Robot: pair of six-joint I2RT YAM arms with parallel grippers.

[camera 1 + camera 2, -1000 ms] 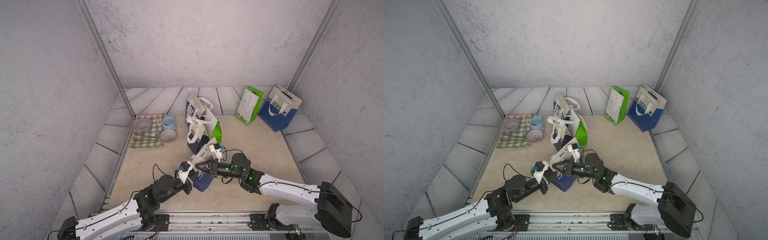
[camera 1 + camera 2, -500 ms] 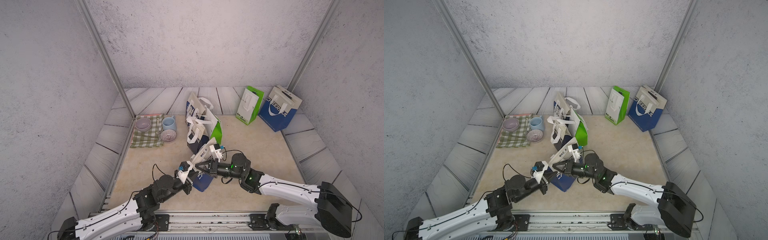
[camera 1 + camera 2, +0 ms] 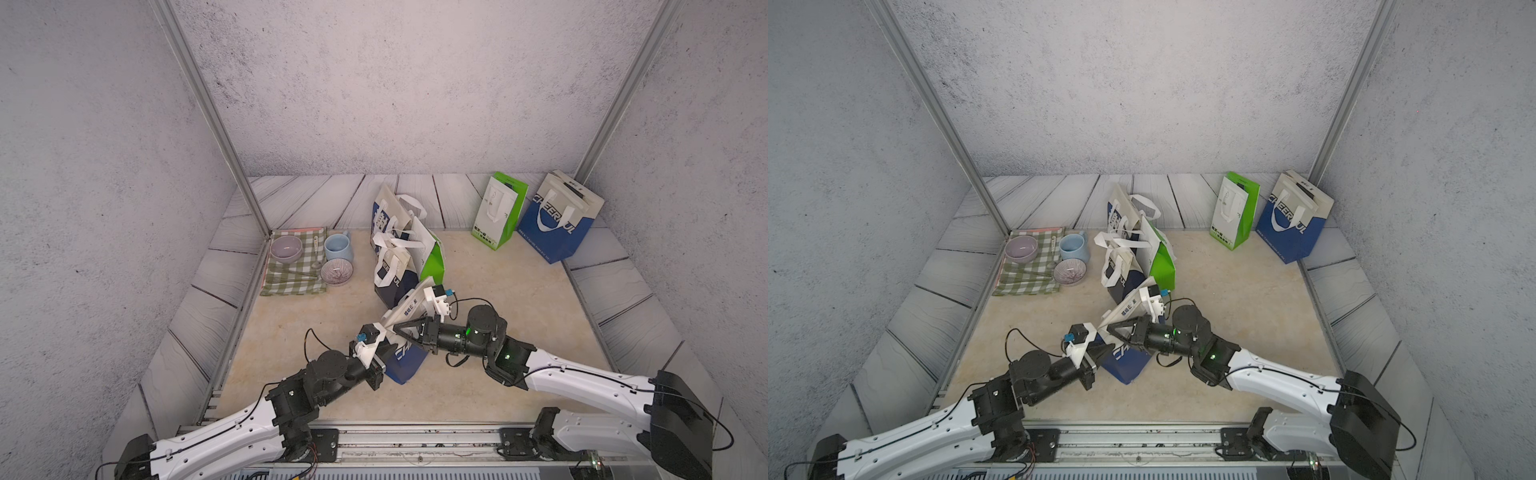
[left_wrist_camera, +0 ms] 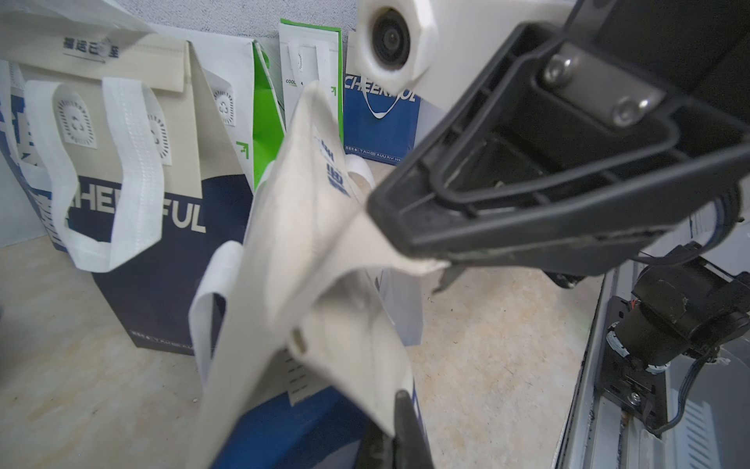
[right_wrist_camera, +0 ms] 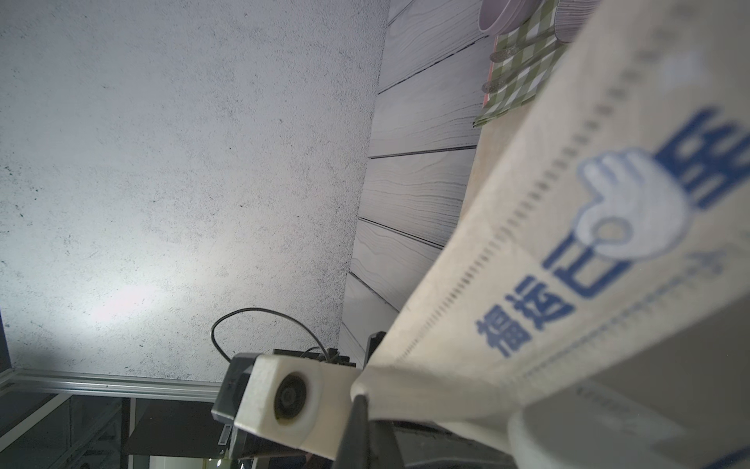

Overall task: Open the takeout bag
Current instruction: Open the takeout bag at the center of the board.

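Left wrist view: takeout bag (image 4: 308, 251) seen at front centre of desk (image 3: 498, 291), between both arms. Beige top fabric pinched by fully closed left hand (image 4: 399, 406); same fabric clamped by closed right hand (image 3: 397, 329). Other bags (image 3: 399, 249) stood behind.

links (image 3: 582, 379): white | joints (image 3: 328, 369): black | right gripper (image 3: 398, 328): black, triangular | LEDs (image 3: 468, 331): green

"福运已至" on takeout bag (image 5: 527, 284), blue bag (image 4: 381, 122) w/ "CHEERFUL", "TAKEAWAY".
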